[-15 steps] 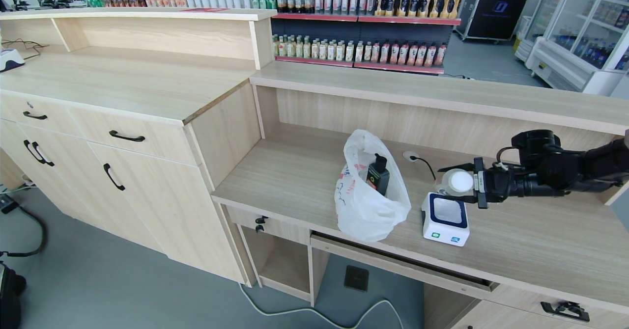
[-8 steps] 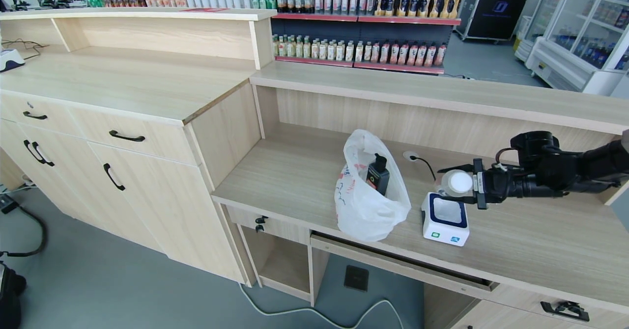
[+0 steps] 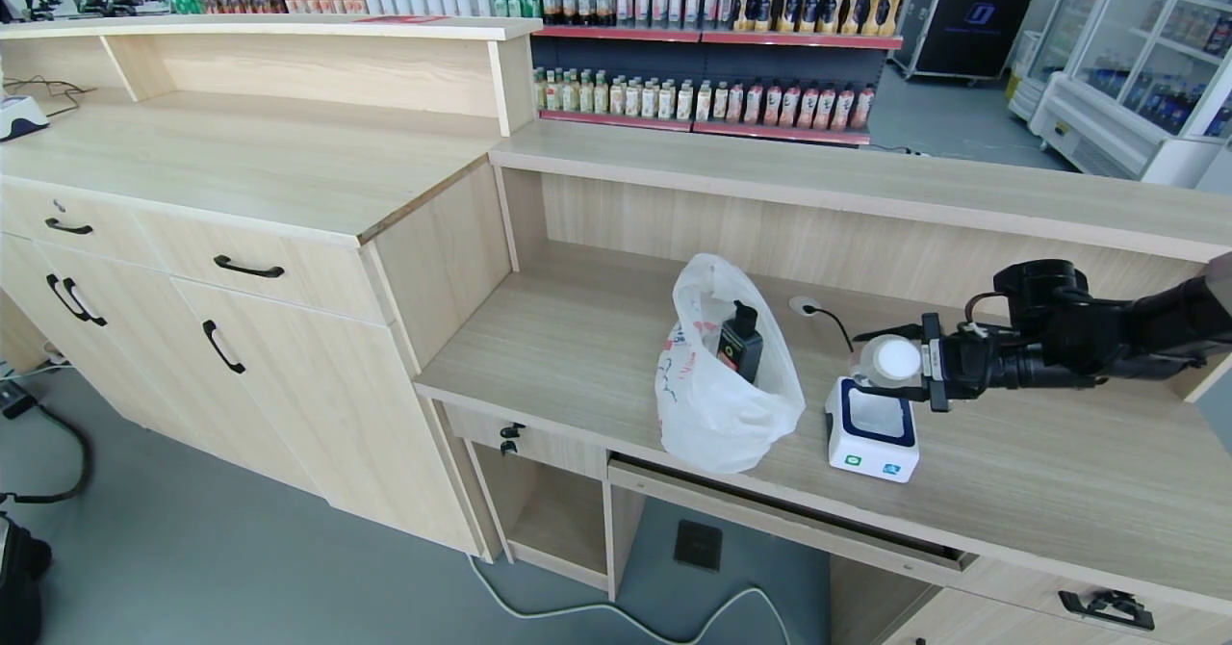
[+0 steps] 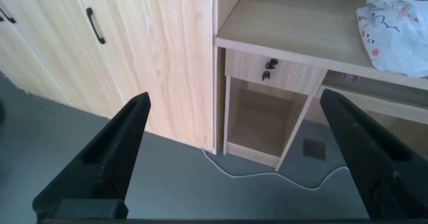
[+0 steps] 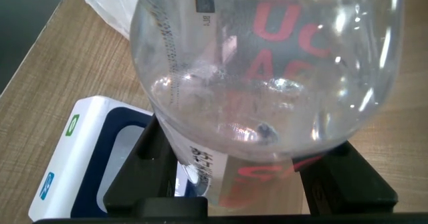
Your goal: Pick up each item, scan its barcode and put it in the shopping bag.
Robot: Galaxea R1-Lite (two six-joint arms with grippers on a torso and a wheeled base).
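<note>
The right tool (image 3: 882, 363) pinches 1 clear bottle (image 5: 267, 83) just above the 1 scanner (image 3: 872, 429) on the surface (image 3: 1039, 472). Left of the scanner stands 1 shopping bag (image 3: 717, 404) holding 1 dark pump bottle (image 3: 741, 345). The left tool (image 4: 234, 100) is spread wide.

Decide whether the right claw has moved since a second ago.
Yes: the right claw, shut on the clear bottle, has edged slightly left, further over the scanner, which stays put.

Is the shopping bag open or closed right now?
Open. The bag sits on the counter with its mouth gaping upward, and a dark pump bottle stands inside, its top showing through the opening.
</note>
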